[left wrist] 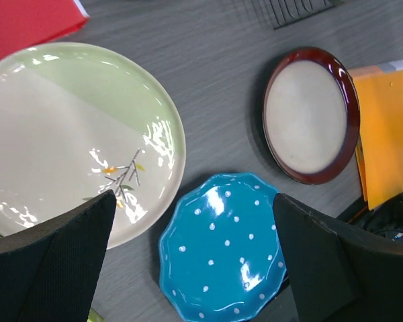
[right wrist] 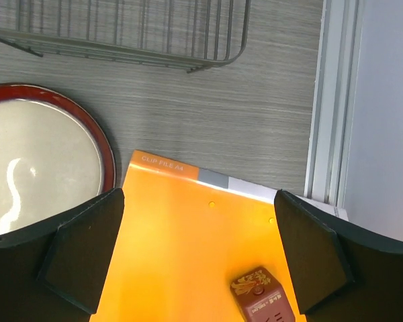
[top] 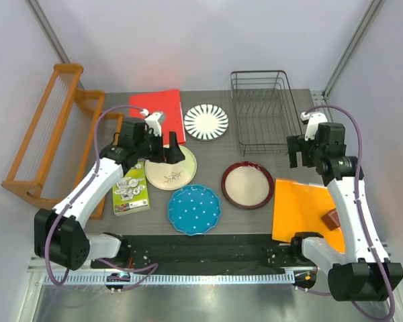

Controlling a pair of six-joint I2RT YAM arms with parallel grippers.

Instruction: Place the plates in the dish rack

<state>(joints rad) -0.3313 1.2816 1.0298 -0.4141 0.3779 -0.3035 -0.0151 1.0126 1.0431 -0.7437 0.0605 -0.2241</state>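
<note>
**A:** Where is the dish rack (top: 263, 113)?

**B:** It stands at the far side of the tabletop (top: 215, 153). All four plates lie flat on the tabletop, outside the rack.

**A:** Place each plate from the rack, then.

**B:** The white plate with black petals (top: 206, 121) is just left of the rack, level with its middle. The dark-red-rimmed plate (top: 247, 184) is just in front of the rack's near edge, towards the arm bases. The cream twig plate (top: 171, 173) is left of the rack and nearer the bases than the petal plate. The blue dotted plate (top: 194, 209) is the farthest from the rack, near the front edge. Its rim is close to the cream plate's.

**A:** And the pincers?

**B:** The left pincer (top: 166, 155) is well left of the rack, over the far rim of the cream plate. Its jaws are spread wide and hold nothing. The right pincer (top: 301, 159) is just beside the rack's near right corner. It is also released, with nothing between its jaws.

**A:** What else is near the rack?

**B:** An orange sheet (top: 299, 208) lies in front of the rack on its right side. One edge is next to the red-rimmed plate, and a small brown box (top: 332, 218) sits on the sheet. A red sheet (top: 162, 107) lies left of the petal plate. A wooden slatted rack (top: 50, 131) stands far to the left.
</note>
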